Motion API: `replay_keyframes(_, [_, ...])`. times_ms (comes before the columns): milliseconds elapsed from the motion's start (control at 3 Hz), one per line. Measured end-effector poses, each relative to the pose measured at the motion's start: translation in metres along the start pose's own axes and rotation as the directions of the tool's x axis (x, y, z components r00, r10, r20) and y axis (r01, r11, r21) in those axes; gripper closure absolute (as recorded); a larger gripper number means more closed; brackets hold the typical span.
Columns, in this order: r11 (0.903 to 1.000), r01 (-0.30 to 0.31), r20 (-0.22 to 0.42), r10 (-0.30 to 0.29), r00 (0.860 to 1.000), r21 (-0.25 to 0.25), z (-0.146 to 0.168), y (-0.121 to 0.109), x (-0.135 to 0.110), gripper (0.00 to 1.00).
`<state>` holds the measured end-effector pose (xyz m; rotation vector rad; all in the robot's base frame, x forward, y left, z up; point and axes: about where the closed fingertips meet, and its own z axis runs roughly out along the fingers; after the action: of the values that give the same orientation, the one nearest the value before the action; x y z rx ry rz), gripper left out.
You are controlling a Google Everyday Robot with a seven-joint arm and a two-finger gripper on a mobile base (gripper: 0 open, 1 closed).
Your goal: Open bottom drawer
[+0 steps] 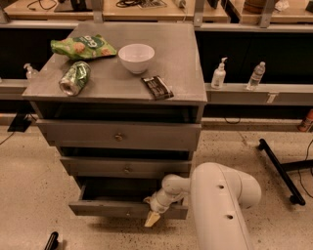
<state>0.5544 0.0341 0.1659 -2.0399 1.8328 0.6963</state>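
We find the bottom drawer (105, 209), lowest in the cabinet (113, 84), drawn partway out towards the near side, our gripper (152, 216) at the right of its front, whether clamped we cannot tell, so perhaps only more pulling remains

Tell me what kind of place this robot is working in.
Probably a robotics lab or workshop, not a home: wooden workbenches with cables run behind the grey cabinet, and a sanitizer bottle stands on a ledge. The pincer is at the front of the bottom drawer.
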Motion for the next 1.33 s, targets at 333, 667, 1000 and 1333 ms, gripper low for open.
replay_keyframes(333, [1.0, 0.0, 0.0, 0.0, 1.0, 0.0, 0.0, 0.0, 0.0, 0.14])
replay_keyframes(667, [1.0, 0.0, 0.0, 0.0, 1.0, 0.0, 0.0, 0.0, 0.0, 0.0])
replay_keyframes(1000, [0.998, 0.003, 0.012, -0.004, 1.0, 0.063, -0.02, 0.004, -0.008, 0.0])
replay_keyframes(1333, [0.9892, 0.02, 0.004, -0.021, 1.0, 0.145, -0.049, 0.0, -0.021, 0.0])
